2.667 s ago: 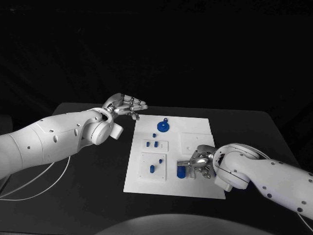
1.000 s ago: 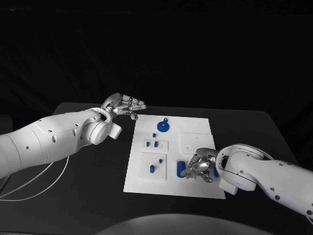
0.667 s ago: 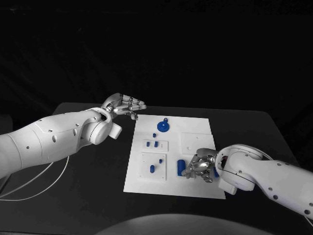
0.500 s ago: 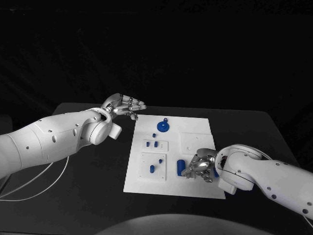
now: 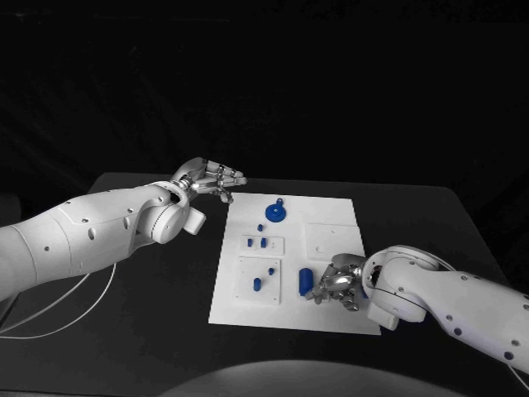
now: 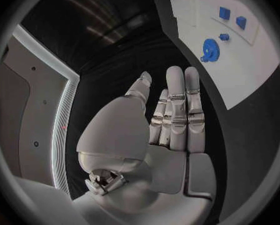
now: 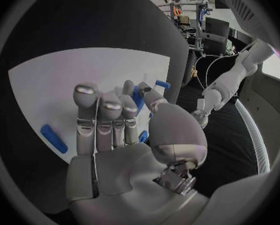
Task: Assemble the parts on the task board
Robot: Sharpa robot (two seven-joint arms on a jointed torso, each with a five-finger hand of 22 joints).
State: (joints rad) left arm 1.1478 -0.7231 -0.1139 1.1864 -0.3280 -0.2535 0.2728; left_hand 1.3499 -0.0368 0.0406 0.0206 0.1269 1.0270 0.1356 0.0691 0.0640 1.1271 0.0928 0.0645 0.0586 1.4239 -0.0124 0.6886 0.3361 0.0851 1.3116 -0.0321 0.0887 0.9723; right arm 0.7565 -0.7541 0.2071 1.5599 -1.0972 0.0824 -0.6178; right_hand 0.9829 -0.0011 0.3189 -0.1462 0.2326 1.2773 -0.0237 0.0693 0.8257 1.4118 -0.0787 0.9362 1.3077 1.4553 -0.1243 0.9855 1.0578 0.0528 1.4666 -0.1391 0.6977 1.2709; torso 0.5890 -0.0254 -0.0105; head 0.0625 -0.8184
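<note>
From the head view the right hand (image 5: 337, 284) hovers over the task board (image 5: 332, 236) beside an oblong blue part (image 5: 305, 282), seemingly readying a grasp; the left hand (image 6: 168, 122) waits off-board, fingers straight, empty (the right wrist view shows the right fingers (image 7: 99, 120) curled).

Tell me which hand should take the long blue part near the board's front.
Right. The right hand is already over the board, right beside the long blue part. The left hand sits off the board's far left corner, holding nothing.
</note>
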